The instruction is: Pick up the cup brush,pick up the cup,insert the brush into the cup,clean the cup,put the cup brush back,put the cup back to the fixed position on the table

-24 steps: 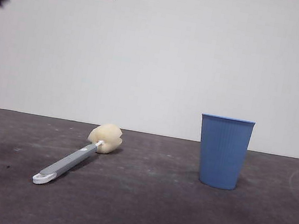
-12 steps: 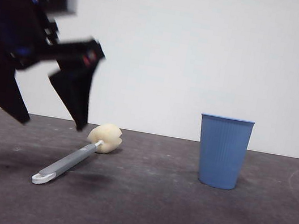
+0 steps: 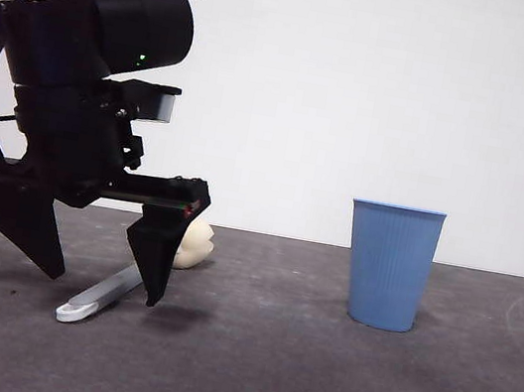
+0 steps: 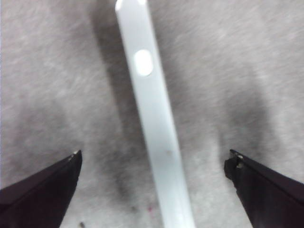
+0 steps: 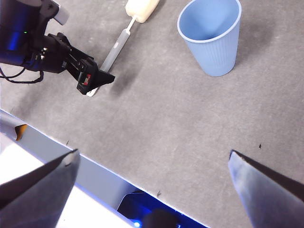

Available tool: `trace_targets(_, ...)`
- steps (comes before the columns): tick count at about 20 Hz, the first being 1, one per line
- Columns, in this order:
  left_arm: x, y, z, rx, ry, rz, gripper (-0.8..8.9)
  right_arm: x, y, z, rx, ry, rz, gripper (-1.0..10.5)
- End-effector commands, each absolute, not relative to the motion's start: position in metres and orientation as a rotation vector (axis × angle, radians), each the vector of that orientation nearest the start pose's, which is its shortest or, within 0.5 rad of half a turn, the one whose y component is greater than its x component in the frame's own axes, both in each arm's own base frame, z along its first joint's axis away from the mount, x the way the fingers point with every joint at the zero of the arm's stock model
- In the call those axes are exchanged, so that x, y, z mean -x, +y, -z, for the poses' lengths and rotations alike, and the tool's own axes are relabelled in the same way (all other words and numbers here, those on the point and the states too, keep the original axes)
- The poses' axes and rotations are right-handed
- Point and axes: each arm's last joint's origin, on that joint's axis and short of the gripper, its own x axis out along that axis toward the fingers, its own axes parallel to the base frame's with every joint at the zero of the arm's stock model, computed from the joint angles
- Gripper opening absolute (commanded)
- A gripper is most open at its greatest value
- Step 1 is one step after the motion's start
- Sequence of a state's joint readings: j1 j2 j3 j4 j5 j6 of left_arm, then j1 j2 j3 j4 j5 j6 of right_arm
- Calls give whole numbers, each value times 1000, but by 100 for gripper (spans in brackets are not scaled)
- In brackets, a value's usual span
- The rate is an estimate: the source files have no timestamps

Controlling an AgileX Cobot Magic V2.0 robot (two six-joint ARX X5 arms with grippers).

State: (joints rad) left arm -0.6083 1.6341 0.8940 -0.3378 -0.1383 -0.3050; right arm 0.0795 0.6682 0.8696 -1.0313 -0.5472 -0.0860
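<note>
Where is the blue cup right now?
In the front view the cup stands upright on the table, right of the middle. It is well away from the cup brush and the open left gripper over the brush's handle.

Left end effector [image 3: 102, 280] low near table, jaws wide apart, right end effector [image 5: 152, 164] raised high, jaws apart
</note>
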Motion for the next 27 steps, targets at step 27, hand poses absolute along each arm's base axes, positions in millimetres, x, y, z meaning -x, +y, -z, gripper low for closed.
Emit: trace_targets(27,-199,-148,-245,-120,927,403,-8,-139,40,-298,-188,750,-690,626)
